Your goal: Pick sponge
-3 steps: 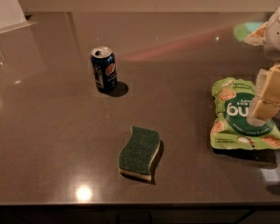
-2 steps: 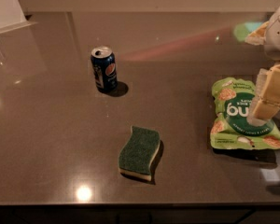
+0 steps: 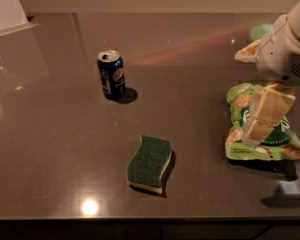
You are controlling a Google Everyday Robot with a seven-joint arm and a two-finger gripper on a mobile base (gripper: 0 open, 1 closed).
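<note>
I find the wavy-edged, dark green sponge [image 3: 149, 164] lying flat on the brown counter [image 3: 50, 149], near centre. The end effector [image 3: 264, 115] hangs at right, over the bright green snack bag [image 3: 277, 146]. It is fully open.

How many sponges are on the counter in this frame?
1. The sponge lies front-centre on the counter, apart from the soda can behind it. The gripper hangs at right over the snack bag, which may hide something small.
</note>
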